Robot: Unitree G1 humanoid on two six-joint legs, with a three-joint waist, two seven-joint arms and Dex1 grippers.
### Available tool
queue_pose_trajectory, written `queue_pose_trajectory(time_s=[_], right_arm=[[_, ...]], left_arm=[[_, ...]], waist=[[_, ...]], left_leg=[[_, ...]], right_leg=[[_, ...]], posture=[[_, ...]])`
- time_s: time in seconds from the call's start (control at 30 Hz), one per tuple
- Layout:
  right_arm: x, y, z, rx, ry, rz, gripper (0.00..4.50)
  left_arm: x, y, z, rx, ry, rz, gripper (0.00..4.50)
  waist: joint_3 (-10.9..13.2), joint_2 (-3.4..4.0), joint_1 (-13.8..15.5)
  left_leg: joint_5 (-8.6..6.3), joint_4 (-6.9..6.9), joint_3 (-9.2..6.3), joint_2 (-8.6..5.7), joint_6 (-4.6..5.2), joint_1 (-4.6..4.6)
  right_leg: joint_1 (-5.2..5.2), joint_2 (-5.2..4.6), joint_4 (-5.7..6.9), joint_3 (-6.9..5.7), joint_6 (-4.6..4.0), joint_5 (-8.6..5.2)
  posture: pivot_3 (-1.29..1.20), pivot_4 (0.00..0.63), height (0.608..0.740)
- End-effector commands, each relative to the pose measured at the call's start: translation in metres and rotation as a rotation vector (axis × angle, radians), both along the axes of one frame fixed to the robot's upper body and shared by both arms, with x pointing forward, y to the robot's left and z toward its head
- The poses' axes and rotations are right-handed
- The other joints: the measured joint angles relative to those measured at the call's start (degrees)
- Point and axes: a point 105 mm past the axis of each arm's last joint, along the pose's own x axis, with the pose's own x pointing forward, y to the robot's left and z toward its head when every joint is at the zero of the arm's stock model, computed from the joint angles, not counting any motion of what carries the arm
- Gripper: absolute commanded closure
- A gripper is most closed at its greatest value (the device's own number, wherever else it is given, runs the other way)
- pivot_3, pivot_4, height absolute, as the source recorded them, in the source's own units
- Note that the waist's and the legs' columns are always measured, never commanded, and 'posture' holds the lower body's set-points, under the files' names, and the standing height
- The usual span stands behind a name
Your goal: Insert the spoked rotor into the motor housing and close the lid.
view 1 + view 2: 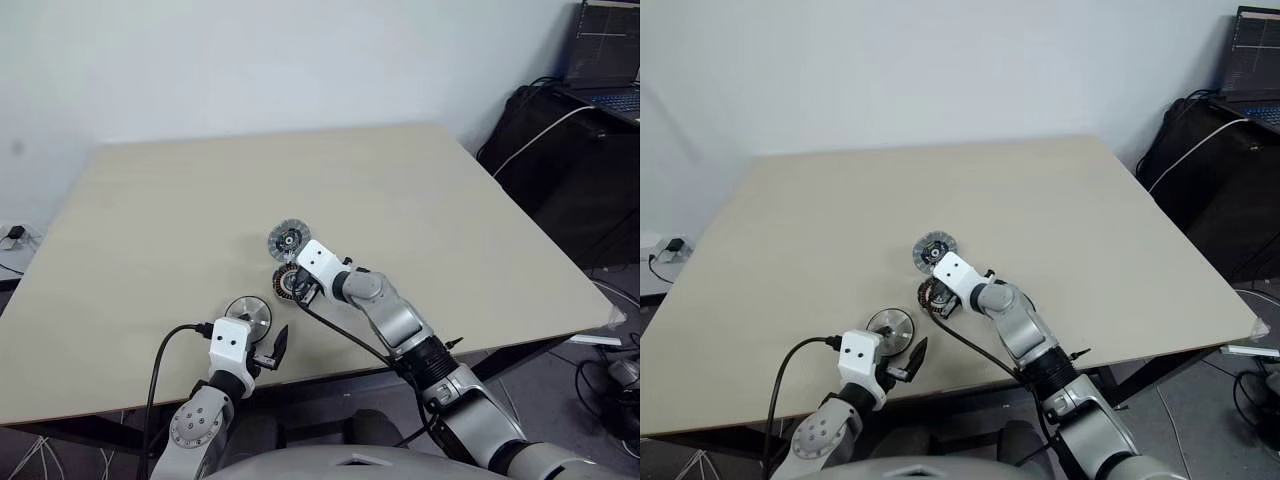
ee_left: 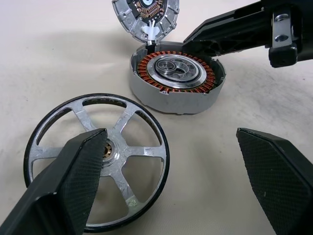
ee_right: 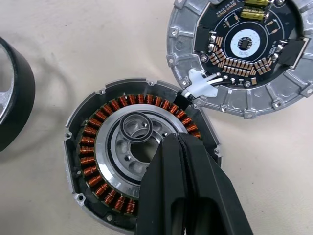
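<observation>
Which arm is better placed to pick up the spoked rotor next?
The left. Its open left gripper already sits at the spoked rotor, one finger over the hub. The right gripper is shut and hovering over the motor housing.

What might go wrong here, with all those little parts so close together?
The shut right pincer hovers over the housing, where a loose ring lies; it might knock the ring askew or scrape the copper windings. The rotor lies under one finger of the open left pincer, which might shove it.
</observation>
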Motion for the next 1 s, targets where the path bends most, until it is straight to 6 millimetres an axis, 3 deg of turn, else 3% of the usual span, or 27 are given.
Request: queue_pose_trajectory(time_s=[0.03, 0.5, 1.0], right_arm=[[0.006, 0.012, 0.022, 0.018, -0.06, 0.04, 4.48], [0.008, 0.036, 0.019, -0.007, -0.04, 0.088, 4.48], [0.008, 0.028, 0.0, -0.073, 0.001, 0.09, 4.48]], left_arm=[[0.003, -0.003, 0.009, -0.012, -0.039, -0.013, 0.0], [0.004, -0.003, 0.009, -0.017, -0.04, 0.0, 0.0], [0.002, -0.003, 0.01, -0.023, -0.041, 0.012, 0.0]], waist=[[0.0, 0.0, 0.0], [0.0, 0.0, 0.0], [0.0, 0.02, -0.1]], left_leg=[[0.0, 0.0, 0.0, 0.0, 0.0, 0.0], [0.0, 0.0, 0.0, 0.0, 0.0, 0.0], [-0.01, -0.01, -0.01, -0.01, -0.02, 0.0]], right_leg=[[0.0, 0.0, 0.01, 0.0, 0.0, 0.0], [-0.01, 0.01, 0.02, 0.0, -0.01, 0.01], [-0.01, -0.03, 0.02, 0.0, -0.02, 0.02]], posture=[[0.0, 0.0, 0.74], [0.0, 0.0, 0.74], [0.0, 0.0, 0.74]])
